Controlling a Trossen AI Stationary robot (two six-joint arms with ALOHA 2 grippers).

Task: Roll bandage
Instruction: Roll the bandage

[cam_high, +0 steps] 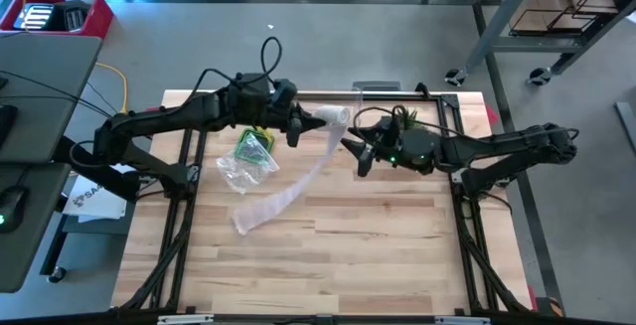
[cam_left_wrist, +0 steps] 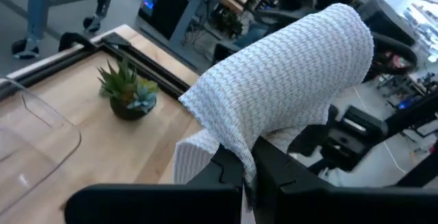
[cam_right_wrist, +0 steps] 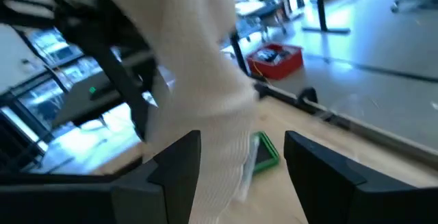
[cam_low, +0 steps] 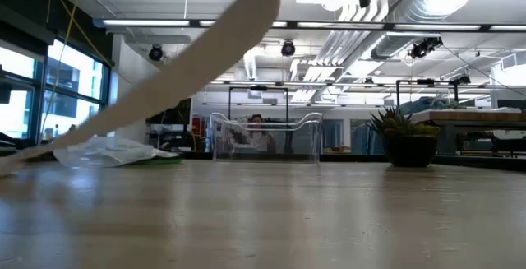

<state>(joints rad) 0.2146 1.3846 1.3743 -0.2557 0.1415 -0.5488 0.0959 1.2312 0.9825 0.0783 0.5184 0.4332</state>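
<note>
The white knitted bandage point(cam_high: 298, 176) is a long strip. Its upper end point(cam_left_wrist: 287, 80) is bunched into a thick fold, and my left gripper point(cam_high: 301, 126) is shut on it above the table's far middle. From there the strip slants down point(cam_low: 189, 63) to the table. My right gripper point(cam_high: 353, 151) stands open just to the right of the raised strip. In the right wrist view the strip point(cam_right_wrist: 205, 114) hangs blurred in front of and between its fingers point(cam_right_wrist: 174, 162). My left gripper pinches the bandage's bunched upper end point(cam_left_wrist: 239, 157) between its two fingers; several layers drape over the fingertips. The fingers lie roughly level, pointing toward the table's right. The strip hangs slanting below them, and its lower end point(cam_high: 246, 218) lies on the table. My right gripper: I cannot tell whether it touches the strip.
A crumpled clear wrapper with a green label point(cam_high: 250, 156) lies left of the strip. A clear plastic box point(cam_low: 265, 137) and a small potted plant point(cam_low: 407, 137) stand near the far edge. Bare wood point(cam_high: 378, 245) spreads over the near half.
</note>
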